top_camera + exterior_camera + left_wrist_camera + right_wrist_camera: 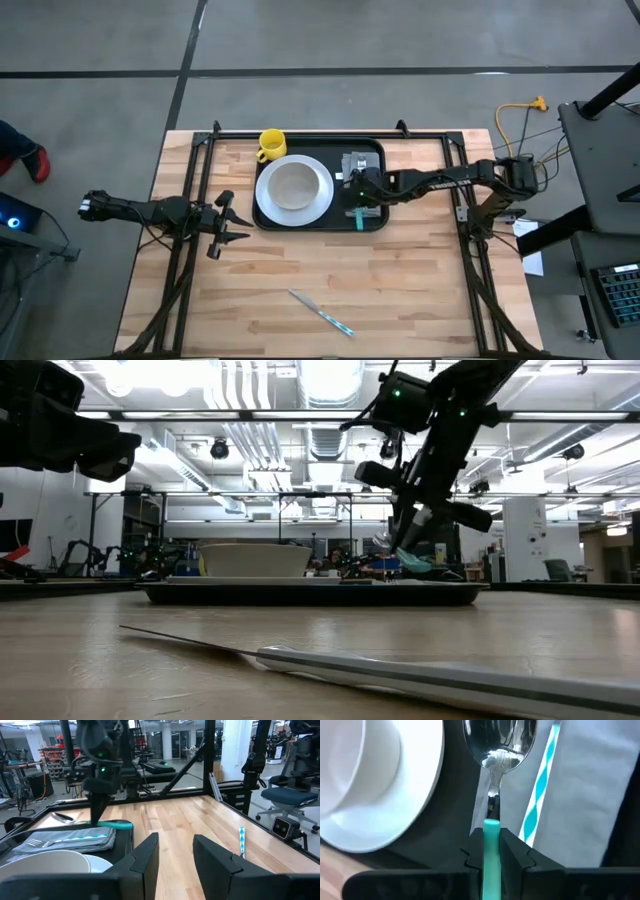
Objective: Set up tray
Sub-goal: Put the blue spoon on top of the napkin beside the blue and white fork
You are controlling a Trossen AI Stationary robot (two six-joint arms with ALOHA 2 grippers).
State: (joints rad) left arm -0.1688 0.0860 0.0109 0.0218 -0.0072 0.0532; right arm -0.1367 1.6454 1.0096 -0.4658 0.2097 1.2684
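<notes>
The black tray (372,222) lies at the table's far middle and carries a white plate (318,205) with a white bowl (293,185) on it. A grey napkin (355,163) lies on the tray's right part, with a fork with a striped handle (540,795) on it. My right gripper (358,192) is over the napkin, shut on a spoon with a teal handle (500,740). My left gripper (236,222) hovers open over the table left of the tray. A yellow mug (271,145) stands at the tray's far left corner. My right gripper pinches the spoon by its teal handle (491,832) between the two fingers, which come from above and lie across it. The spoon's bowl (383,542) points away from the fingers, low over the napkin. Whether it rests on the tray I cannot tell.
A knife with a striped teal handle (322,312) lies on the bare wood near the table's near edge, slanted. The black frame rails (300,133) run along the far edge and both sides. Open wood lies between the tray and the knife.
</notes>
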